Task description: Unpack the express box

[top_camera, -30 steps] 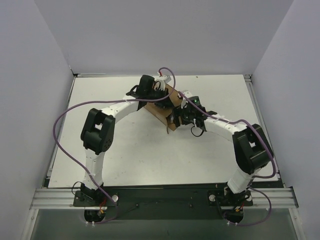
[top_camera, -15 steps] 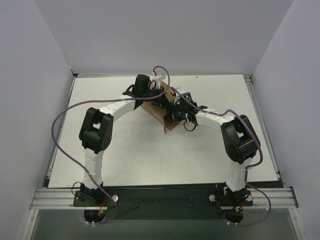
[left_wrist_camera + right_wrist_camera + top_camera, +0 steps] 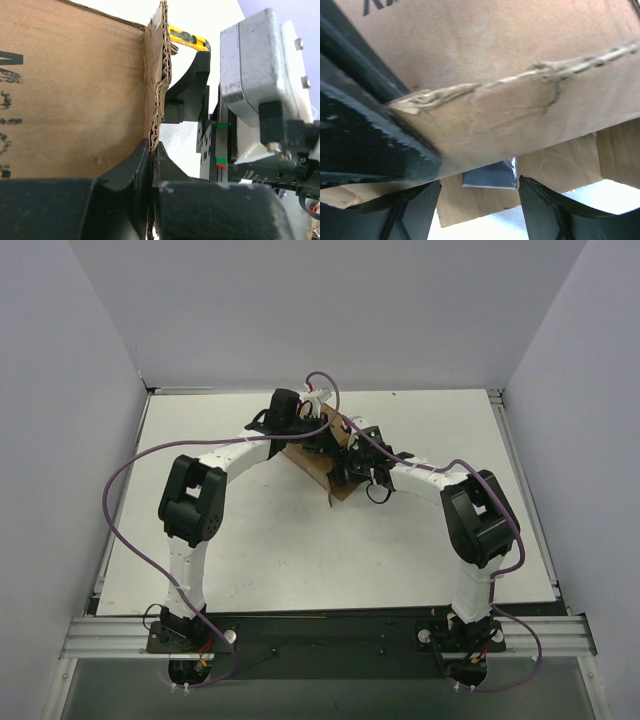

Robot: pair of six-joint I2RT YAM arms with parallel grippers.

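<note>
The express box [image 3: 322,466], a brown cardboard carton, lies mid-table between both grippers. My left gripper [image 3: 316,436] is at its far side. In the left wrist view the left gripper [image 3: 151,152] is shut on the torn edge of a cardboard flap [image 3: 157,90]. My right gripper [image 3: 348,468] is at the box's right side. In the right wrist view the right gripper [image 3: 480,200] is open, under a raised flap [image 3: 520,115]. A pale grey-blue item [image 3: 490,175] lies in the box just ahead, between its fingers, untouched.
A yellow-and-black utility knife [image 3: 187,39] lies on the table beyond the flap. The right arm's wrist housing [image 3: 255,85] is close beside the left gripper. White walls enclose the table [image 3: 250,550] on three sides.
The right arm has moved left, bringing its gripper in against the box's open side. The left gripper has hardly moved with the flap in it.
</note>
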